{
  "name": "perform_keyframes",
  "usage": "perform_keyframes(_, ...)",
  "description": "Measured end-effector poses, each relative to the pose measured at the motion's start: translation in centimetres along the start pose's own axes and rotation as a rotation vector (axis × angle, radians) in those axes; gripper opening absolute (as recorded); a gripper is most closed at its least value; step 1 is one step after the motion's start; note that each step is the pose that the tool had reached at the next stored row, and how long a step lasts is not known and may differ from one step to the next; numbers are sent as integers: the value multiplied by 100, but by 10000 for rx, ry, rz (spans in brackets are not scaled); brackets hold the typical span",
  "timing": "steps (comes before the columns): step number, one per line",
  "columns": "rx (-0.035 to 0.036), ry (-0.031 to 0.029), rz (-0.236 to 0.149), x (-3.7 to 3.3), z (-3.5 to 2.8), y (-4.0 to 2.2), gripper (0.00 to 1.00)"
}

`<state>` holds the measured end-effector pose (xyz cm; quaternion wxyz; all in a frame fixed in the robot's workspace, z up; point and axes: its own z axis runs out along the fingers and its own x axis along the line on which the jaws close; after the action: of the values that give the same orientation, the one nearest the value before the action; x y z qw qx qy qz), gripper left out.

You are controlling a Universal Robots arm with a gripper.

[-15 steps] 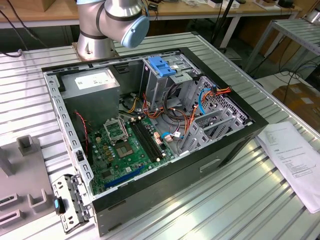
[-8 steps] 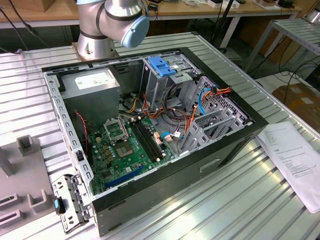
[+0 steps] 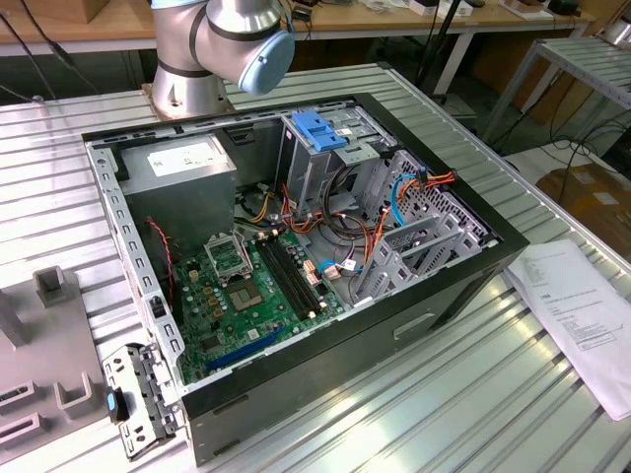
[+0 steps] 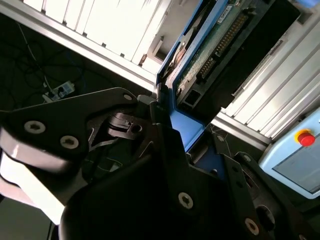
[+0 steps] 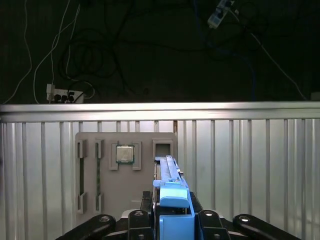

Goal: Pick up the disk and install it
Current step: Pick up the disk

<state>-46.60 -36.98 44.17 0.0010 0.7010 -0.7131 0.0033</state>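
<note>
**Operator:** What is the state of the hand?

**Technician:** We find the hand (image 5: 172,212) clenched on the disk (image 5: 173,192). In the first wrist view, black fingers (image 5: 146,204) press on either side of its blue carrier rail. The disk runs edge-on straight out ahead of the fingertips. In the second wrist view the hand (image 4: 167,125) grips the same blue rail. There the disk (image 4: 210,45) shows its green circuit board and connector row extending beyond the fingers.

**Operator:** What lies near the hand?

**Technician:** Ahead of the hand, past the disk, we note a grey fixture plate (image 5: 125,195) on the ribbed metal surface (image 5: 250,175). A processor chip (image 5: 125,154) sits in one recess of the plate, near the disk's far end. We cannot tell whether the disk touches the plate.

**Operator:** And the computer?

**Technician:** In the exterior view we see the open computer case (image 3: 375,340) lying on the surface. A blue handle (image 3: 317,128) sits atop its grey drive cage (image 3: 311,172). A paper sheet (image 3: 582,305) lies beside the case.
</note>
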Motion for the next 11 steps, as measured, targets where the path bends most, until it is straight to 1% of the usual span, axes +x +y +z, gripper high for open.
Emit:
perform_keyframes(2, -1, 1, 0, 1, -80, 0, 37)
perform_keyframes(5, 0, 0, 0, 1, -165, -1, 37)
perform_keyframes(7, 0, 0, 0, 2, -253, -1, 37)
perform_keyframes(11, -1, 0, 0, 2, -354, -1, 37)
